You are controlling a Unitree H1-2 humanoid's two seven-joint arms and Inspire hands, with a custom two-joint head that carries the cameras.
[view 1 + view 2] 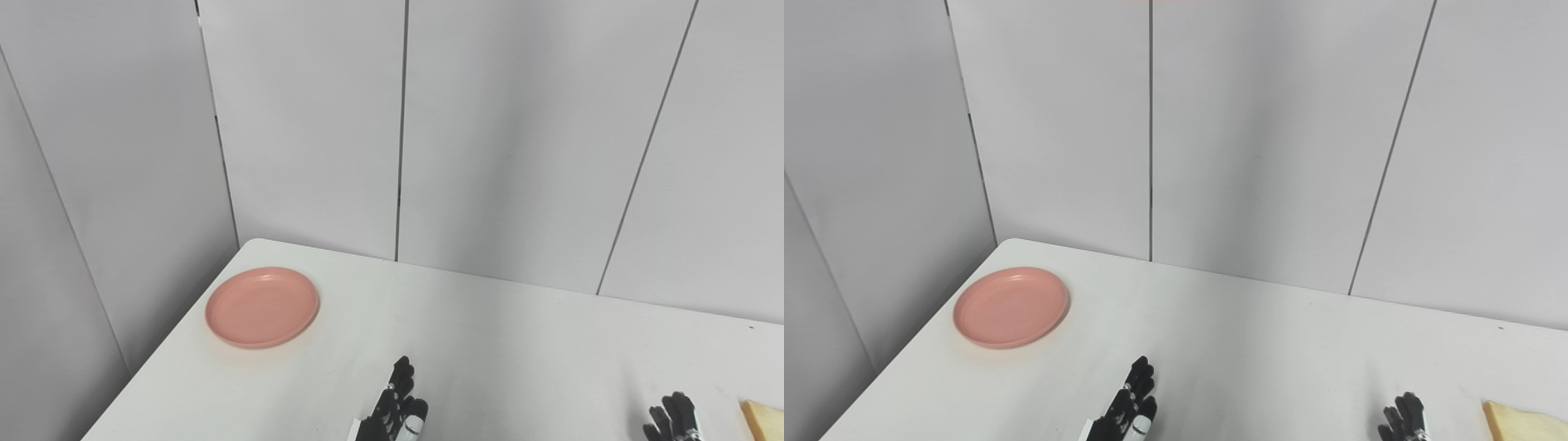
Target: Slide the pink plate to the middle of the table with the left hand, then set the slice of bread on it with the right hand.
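Left eye view, stock of the table [490,343]: pink plate [262,306], empty, near the far left corner, close to the left edge; judged light, stiff and smooth, likely to slide easily if pressed at its raised rim. Slice of bread [764,420], at the near right, partly cut off by the frame; judged soft, light, best pinched by its edges. Left hand [395,407], fingers extended and empty, near edge, well apart from the plate. Right hand [674,419], only fingertips visible, posture cannot be told, just beside the bread. Nothing between plate and middle
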